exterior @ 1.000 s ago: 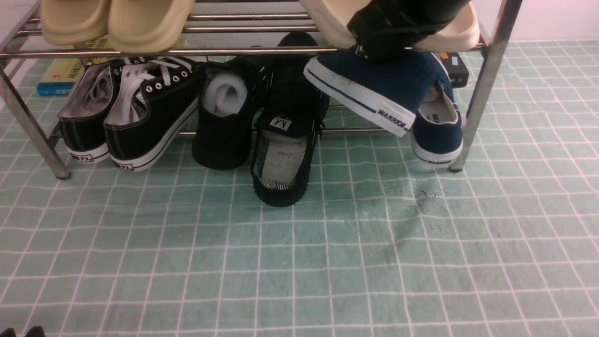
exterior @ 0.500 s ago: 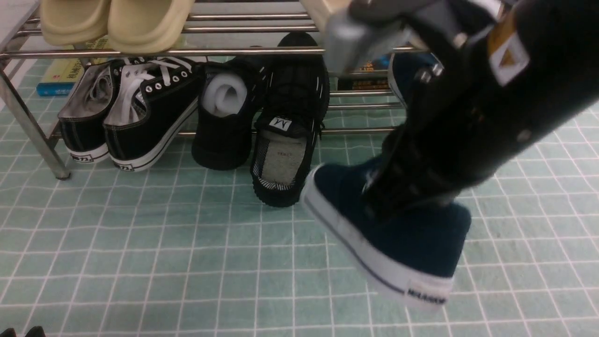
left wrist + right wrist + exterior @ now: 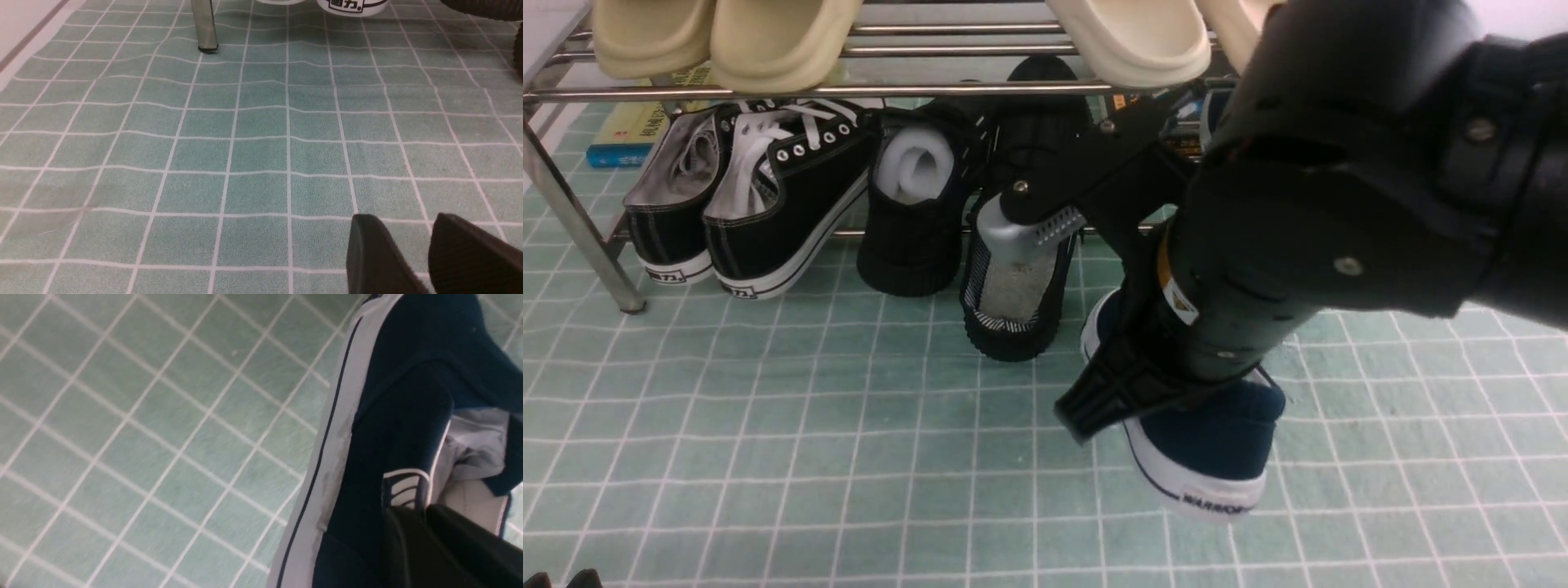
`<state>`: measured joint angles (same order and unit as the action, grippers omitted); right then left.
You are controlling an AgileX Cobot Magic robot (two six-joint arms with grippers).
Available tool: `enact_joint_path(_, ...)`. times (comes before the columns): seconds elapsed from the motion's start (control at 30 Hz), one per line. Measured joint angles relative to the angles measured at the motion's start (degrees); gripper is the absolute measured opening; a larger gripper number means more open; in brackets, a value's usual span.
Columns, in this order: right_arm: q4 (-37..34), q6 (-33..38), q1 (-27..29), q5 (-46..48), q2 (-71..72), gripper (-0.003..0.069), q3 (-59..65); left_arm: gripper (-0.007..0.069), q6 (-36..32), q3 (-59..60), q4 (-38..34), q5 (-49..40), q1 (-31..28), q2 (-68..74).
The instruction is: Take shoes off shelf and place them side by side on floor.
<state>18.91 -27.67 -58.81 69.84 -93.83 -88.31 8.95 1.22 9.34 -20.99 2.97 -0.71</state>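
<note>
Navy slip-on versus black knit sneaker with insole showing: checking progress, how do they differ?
The navy slip-on is off the shelf; the black knit sneaker leans on its lower rods. The right gripper clamps the navy slip-on; nothing holds the black knit sneaker. Navy slip-on: white sole; black knit sneaker: black sole. Both heels face the camera.

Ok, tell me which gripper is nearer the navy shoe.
Right. The right gripper is clamped on the navy shoe; the left gripper hangs open over the floor, far off to the robot's left.
</note>
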Motion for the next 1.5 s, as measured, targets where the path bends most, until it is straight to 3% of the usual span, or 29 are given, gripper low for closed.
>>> enact_joint_path(0.5, 9.0, -6.4, 0.0, -4.3, -9.5, 0.0045, 0.0, 0.0242, 0.0, 0.0, 0.0, 0.0, 0.0, 0.0)
enact_joint_path(0.77, 6.5, -6.8, 0.0, -6.2, -12.0, 0.0045, 0.0, 0.0242, 0.0, 0.0, 0.0, 0.0, 0.0, 0.0)
enact_joint_path(1.0, -0.5, -8.2, 0.0, -7.7, -14.2, 0.0062, 0.0, 0.0242, 0.0, 0.0, 0.0, 0.0, 0.0, 0.0)
enact_joint_path(1.13, -2.9, -8.6, 0.0, -8.5, -14.2, 0.0117, -0.1, 0.0242, 0.0, 0.0, 0.0, 0.0, 0.0, 0.0)
enact_joint_path(1.17, -4.5, -8.6, 0.0, -8.2, -14.2, 0.0177, -1.0, 0.0242, 0.0, 0.0, 0.0, 0.0, 0.0, 0.0)
enact_joint_path(1.2, -4.6, -8.6, 0.0, -8.1, -14.2, 0.0177, -1.0, 0.0242, 0.0, 0.0, 0.0, 0.0, 0.0, 0.0)
enact_joint_path(1.27, -5.7, -8.4, 0.0, -5.6, -13.6, 0.0283, -3.8, 0.0242, 0.0, 0.0, 0.0, 0.0, 0.0, 0.0)
enact_joint_path(1.37, -5.6, -5.5, 0.7, -0.8, -12.4, 0.0368, -8.8, 0.0242, 0.0, 0.0, 0.0, 0.0, 0.0, 0.0)
enact_joint_path(1.5, -5.5, -0.2, 3.4, 0.2, -10.9, 0.0356, -14.6, 0.0242, 0.0, 0.0, 0.0, 0.0, 0.0, 0.0)
